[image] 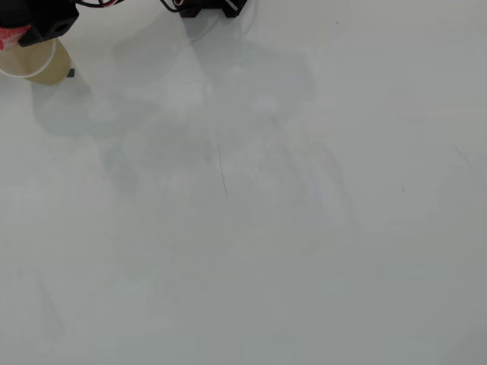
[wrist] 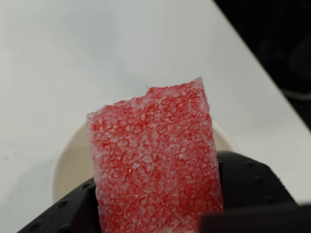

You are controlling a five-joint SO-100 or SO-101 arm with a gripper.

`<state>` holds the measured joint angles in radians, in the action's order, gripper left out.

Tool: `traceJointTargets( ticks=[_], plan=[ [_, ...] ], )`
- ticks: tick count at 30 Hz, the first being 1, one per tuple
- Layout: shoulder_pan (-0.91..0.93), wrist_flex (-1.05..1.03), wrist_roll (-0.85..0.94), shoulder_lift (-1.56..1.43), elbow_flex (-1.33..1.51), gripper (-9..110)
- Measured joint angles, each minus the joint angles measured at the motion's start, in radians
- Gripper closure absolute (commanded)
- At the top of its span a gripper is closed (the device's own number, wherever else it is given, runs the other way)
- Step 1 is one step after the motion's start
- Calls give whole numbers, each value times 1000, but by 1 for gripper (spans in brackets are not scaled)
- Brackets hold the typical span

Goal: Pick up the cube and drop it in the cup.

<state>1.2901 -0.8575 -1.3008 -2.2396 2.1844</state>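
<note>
In the wrist view, the gripper (wrist: 158, 213) was clamped on the cube (wrist: 154, 160), its black fingers (wrist: 248, 182) pressing the red, speckled block from both sides. The cube filled the middle of that view, with the cup (wrist: 68, 162) directly beyond it, the pale rim showing on either side of the block. In the overhead view, the gripper (image: 19, 34) sat at the top left corner of the white table (image: 266, 228), over the cup (image: 47, 70), a sliver of red cube (image: 11, 36) showing at its tip above the cup's mouth.
</note>
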Motion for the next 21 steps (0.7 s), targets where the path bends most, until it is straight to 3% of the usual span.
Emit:
traceJointTargets(
  ticks=[21],
  plan=[
    [0,0,0,0,0,76]
  ],
)
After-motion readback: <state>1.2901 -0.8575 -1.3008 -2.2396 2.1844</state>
